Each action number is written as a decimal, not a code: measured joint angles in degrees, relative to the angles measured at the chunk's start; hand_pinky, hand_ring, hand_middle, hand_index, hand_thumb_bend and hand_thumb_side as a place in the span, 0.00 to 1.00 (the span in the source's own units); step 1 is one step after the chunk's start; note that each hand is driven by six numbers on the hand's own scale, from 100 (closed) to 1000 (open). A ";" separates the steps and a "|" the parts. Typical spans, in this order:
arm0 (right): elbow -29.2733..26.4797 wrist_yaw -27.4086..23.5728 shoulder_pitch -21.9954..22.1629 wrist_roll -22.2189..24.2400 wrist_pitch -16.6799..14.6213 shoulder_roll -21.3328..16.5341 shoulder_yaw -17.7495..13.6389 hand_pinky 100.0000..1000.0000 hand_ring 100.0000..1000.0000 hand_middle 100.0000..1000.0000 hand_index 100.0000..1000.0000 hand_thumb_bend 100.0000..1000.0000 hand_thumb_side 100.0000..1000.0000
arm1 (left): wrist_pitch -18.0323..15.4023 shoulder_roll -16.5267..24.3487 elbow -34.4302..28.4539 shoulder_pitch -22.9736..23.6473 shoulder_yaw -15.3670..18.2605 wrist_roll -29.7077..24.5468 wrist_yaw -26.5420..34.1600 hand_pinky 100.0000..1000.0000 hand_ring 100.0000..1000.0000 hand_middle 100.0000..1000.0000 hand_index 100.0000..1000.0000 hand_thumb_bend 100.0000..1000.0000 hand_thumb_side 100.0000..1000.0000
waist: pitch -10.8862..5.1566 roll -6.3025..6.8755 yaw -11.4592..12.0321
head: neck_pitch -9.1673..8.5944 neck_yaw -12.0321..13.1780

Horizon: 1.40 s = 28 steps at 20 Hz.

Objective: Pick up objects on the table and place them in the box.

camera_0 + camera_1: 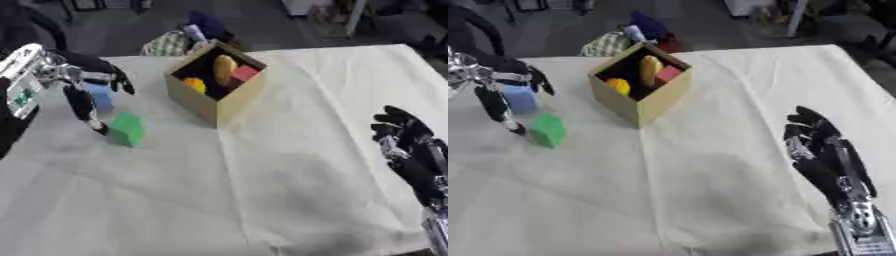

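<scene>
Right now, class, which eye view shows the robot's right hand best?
The right eye view: the right hand shows whole there, fingers straight and raised, with its silver wrist below, cut off by the bottom edge. In the left eye view the same hand sits against the right edge, and its forearm is cut off by the frame.

A creased, matt cream cloth (289, 170) covers the table. On it stands a box (216, 102) with matt tan walls like cardboard. Beside the box, the green block (127, 129) looks smooth and plastic.

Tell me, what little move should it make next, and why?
Probably close the left hand on the green block: its fingers are spread around it, while the blue block sits beside them and the box waits nearby.
</scene>
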 measured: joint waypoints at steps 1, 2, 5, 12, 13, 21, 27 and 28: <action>0.00 0.00 0.00 0.00 0.00 0.00 0.00 0.76 0.78 0.76 0.89 0.00 0.39 | -0.33 -0.39 0.65 0.01 -0.15 0.27 -0.42 0.81 0.79 0.81 0.88 0.59 0.11 | 0.00 0.00 0.00 | 0.00 0.02; 0.00 0.00 -0.01 0.00 0.00 0.00 0.00 0.76 0.78 0.76 0.89 0.00 0.39 | -0.65 -0.80 1.28 0.02 -0.28 0.57 -0.80 0.81 0.79 0.81 0.88 0.58 0.10 | 0.00 0.00 -0.01 | 0.00 0.03; 0.00 0.00 -0.01 0.00 0.00 0.00 0.00 0.76 0.78 0.76 0.89 0.00 0.39 | -1.59 -1.75 2.49 0.07 -0.41 1.52 -1.49 0.78 0.76 0.77 0.85 0.54 0.04 | 0.00 0.00 -0.07 | 0.00 0.06; 0.00 0.00 -0.02 0.00 0.00 0.00 -0.01 0.76 0.78 0.76 0.89 0.00 0.39 | -2.21 -3.24 3.66 0.41 -0.61 7.30 -2.00 0.53 0.45 0.42 0.55 0.34 0.00 | 0.00 0.00 -0.11 | 0.00 0.09; 0.00 0.00 -0.02 0.00 0.00 0.00 -0.01 0.76 0.78 0.76 0.89 0.00 0.39 | -2.04 -3.28 3.64 0.48 -0.57 8.67 -1.94 0.50 0.41 0.37 0.51 0.31 0.00 | 0.00 0.00 -0.11 | 0.00 0.09; 0.11 0.00 0.02 0.00 0.01 0.00 -0.02 0.76 0.78 0.76 0.89 0.00 0.39 | 0.37 -3.27 -3.22 -6.07 2.41 13.89 1.52 0.50 0.40 0.36 0.50 0.30 0.00 | 0.00 -0.02 0.24 | 0.00 0.06; 0.35 0.00 0.05 0.07 0.04 0.04 0.04 0.76 0.78 0.76 0.89 0.00 0.39 | 2.78 -11.35 2.32 -15.35 4.07 21.84 -5.42 0.51 0.41 0.37 0.51 0.31 0.00 | 0.00 -0.02 -0.60 | 0.00 0.61; 0.35 -0.01 0.05 0.10 0.04 0.08 0.05 0.76 0.78 0.76 0.89 0.00 0.39 | 3.13 -13.21 4.60 -16.24 4.38 23.57 -7.42 0.52 0.41 0.37 0.52 0.31 0.00 | 0.00 -0.02 -0.85 | 0.00 0.80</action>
